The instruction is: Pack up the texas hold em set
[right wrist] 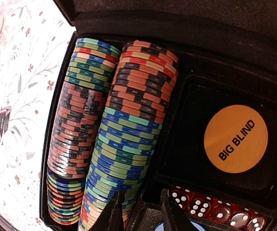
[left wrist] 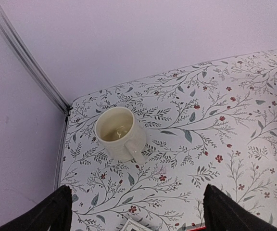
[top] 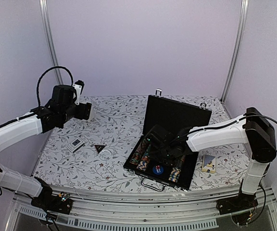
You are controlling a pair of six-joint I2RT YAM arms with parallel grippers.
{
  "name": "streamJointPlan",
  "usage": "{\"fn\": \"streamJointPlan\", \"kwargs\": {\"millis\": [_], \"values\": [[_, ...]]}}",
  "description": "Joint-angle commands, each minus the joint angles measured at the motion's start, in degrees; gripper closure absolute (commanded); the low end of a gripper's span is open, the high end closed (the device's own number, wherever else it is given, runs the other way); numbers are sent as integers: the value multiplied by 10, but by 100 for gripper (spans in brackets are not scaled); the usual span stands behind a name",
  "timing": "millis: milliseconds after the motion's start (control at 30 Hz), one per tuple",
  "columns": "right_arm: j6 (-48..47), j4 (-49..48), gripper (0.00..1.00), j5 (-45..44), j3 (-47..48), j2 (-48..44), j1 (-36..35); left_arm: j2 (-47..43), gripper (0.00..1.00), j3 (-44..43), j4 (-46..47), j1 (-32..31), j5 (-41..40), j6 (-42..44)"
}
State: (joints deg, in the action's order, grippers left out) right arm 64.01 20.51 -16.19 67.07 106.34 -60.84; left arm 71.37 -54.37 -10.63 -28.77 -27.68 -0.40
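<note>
Right wrist view shows the right gripper (right wrist: 141, 214) slightly parted over chip rows (right wrist: 124, 130) packed edgewise in the open case (right wrist: 201, 43) so its lid (top: 177, 113) can shut; left gripper (left wrist: 138, 211) hangs spread above the bench (left wrist: 201, 120)

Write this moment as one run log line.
briefcase open | right hand over chip rows | left hand open, mug ahead | black triangle on table

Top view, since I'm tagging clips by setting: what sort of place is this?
Likely a robot lab booth, not a home: bare pale walls with metal posts, and a left arm and right arm bolted by the table edge.
</note>
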Motion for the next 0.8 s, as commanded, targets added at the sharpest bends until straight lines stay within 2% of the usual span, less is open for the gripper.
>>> {"fn": "streamJointPlan", "kwargs": {"millis": [0,267,467,600,767], "values": [[-37,-14,71,-10,3,-26,0,4,5,-6,1,-8,-3,5],[-160,-10,54,23,-57,-80,-12,2,5,-6,1,-11,-3,5],[-284,-10,48,79,-84,-94,-17,3,5,-6,0,-15,-4,5],[-372,-8,49,93,-80,-95,-18,5,5,-5,0,-17,-8,6],[-434,7,56,102,-57,-73,-18,9,5,-5,0,-20,-13,8]]}}
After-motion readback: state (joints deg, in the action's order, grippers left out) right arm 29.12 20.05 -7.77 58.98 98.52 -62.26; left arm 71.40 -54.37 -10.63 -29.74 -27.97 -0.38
